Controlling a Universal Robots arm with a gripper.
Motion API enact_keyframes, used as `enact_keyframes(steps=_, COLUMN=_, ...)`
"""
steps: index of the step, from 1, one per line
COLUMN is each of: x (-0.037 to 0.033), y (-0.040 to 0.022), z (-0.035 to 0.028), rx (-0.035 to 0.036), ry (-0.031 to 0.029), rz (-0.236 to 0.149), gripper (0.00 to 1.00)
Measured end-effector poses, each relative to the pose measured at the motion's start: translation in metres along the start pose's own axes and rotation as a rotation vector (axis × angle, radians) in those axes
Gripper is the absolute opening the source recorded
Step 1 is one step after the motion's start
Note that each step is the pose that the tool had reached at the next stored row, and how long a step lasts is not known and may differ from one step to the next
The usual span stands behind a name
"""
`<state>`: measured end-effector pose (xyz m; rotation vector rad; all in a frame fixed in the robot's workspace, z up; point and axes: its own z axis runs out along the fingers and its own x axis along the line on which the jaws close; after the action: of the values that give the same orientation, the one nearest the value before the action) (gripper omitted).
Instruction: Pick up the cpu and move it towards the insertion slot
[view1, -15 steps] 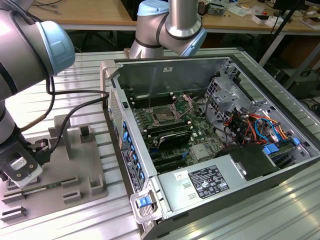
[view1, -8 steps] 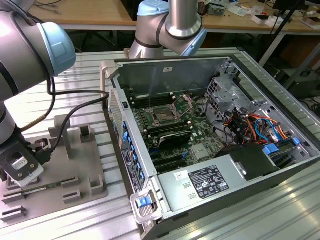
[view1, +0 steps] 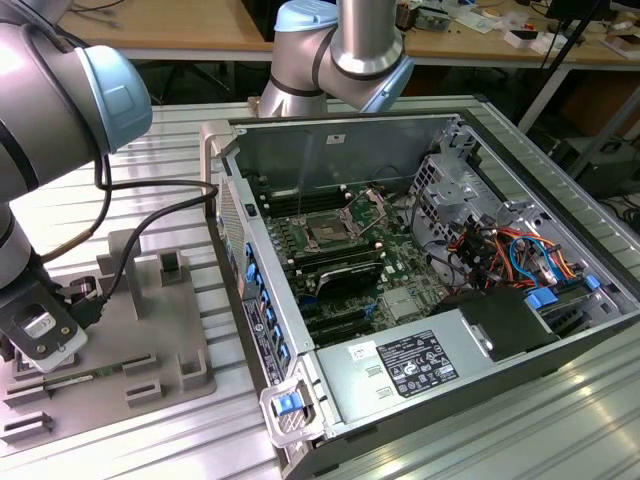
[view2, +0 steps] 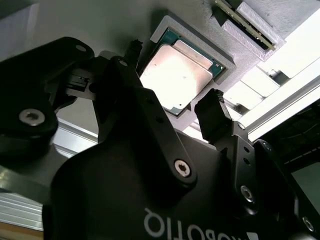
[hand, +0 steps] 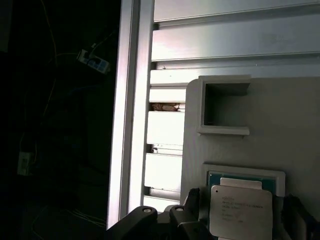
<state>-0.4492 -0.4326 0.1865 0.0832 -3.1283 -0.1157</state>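
Black metal fingers (view2: 132, 100) of the gripper (view2: 172, 77) stand closest in the second wrist view, spread wide with one on each side of the cpu (view2: 177, 67), a small flat square chip with a pale silvery face and a thin green edge. That chip lies flat inside a raised square frame on the grey plastic tray (view2: 250, 30), and the jaws sit outside the frame; whether they touch anything cannot be told.

At the exterior view's lower left, the silver robot arm with pale blue joint caps (view1: 95, 85) bends over from the upper left of the frame. Its wrist points straight down, bringing the tool low over the tray. A black cable (view1: 150, 215) loops from the wrist towards the open grey computer case (view1: 250, 330), which rests on the slatted aluminium table (view1: 170, 130) just to the tray's right.

Inside the case, near the middle of the frame, is the insertion slot (view1: 328, 232), a square dark socket in a silver metal frame on green circuit board, well apart from the gripper
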Motion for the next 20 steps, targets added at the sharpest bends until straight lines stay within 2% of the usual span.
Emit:
enact_keyframes(steps=7, x=0.0000, y=0.0002, z=0.0004, rx=-0.0003, ry=0.0068, rz=0.003, gripper=0.71)
enact_keyframes(steps=11, x=0.0000, y=0.0002, z=0.0005, rx=-0.0004, ry=0.0069, rz=0.003, gripper=0.70)
enact_keyframes(steps=12, x=0.0000, y=0.0002, z=0.0005, rx=-0.0004, ry=0.0069, rz=0.003, gripper=0.63)
enact_keyframes(steps=16, x=-0.0004, y=0.0002, z=0.0007, rx=-0.0005, ry=0.0066, rz=0.004, gripper=0.63)
enact_keyframes(steps=20, x=-0.0003, y=-0.0002, z=0.0004, rx=-0.0003, ry=0.0052, rz=0.027, gripper=0.63)
